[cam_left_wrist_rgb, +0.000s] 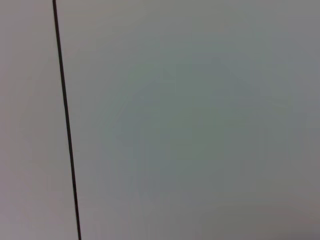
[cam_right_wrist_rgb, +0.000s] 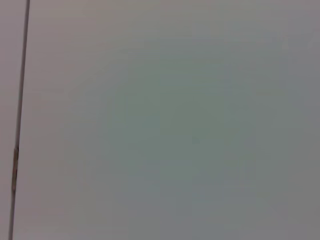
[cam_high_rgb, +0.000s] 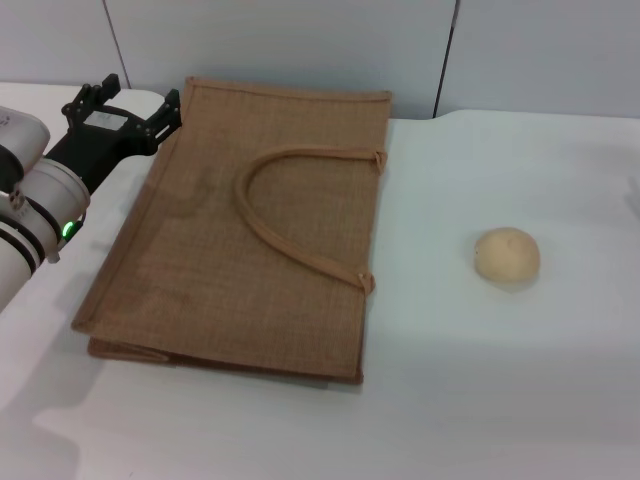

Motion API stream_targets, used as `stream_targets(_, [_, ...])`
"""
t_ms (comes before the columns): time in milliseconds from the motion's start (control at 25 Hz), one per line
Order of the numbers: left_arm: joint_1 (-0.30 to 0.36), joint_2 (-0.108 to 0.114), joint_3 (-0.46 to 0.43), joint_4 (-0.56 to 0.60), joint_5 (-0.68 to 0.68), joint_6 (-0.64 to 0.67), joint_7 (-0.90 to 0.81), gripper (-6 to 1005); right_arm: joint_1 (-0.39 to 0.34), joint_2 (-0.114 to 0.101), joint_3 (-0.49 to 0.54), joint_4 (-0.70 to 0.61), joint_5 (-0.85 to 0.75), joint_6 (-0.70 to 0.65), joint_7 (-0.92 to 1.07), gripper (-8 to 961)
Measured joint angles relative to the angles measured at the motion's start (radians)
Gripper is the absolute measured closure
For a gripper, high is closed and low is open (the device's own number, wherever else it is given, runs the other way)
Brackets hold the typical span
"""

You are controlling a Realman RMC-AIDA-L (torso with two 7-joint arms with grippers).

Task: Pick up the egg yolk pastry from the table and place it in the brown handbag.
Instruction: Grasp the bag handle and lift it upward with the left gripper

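The egg yolk pastry [cam_high_rgb: 507, 256], a small pale beige dome, sits on the white table [cam_high_rgb: 480, 380] to the right of the brown handbag [cam_high_rgb: 250, 230]. The handbag lies flat, its curved handle [cam_high_rgb: 300, 215] resting on top. My left gripper [cam_high_rgb: 128, 103] is black and open. It hovers at the far left by the bag's far left corner and holds nothing. My right gripper is out of view. Both wrist views show only a plain grey wall panel with a dark seam.
A grey panelled wall [cam_high_rgb: 300, 40] stands behind the table's far edge. The white table surface runs in front of the bag and around the pastry.
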Motion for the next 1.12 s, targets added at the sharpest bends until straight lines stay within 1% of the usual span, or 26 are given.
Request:
stream_targets(400, [0.0,0.0,0.0,0.0,0.0,0.001,0.0,157,0.005,0.0,0.0,0.0,0.0,0.036,-0.001,133])
stream_targets(1120, [0.0,0.001,0.0,0.0,0.0,0.001,0.0,156,0.005,0.0,0.009,0.0,0.0,0.037,-0.001,132])
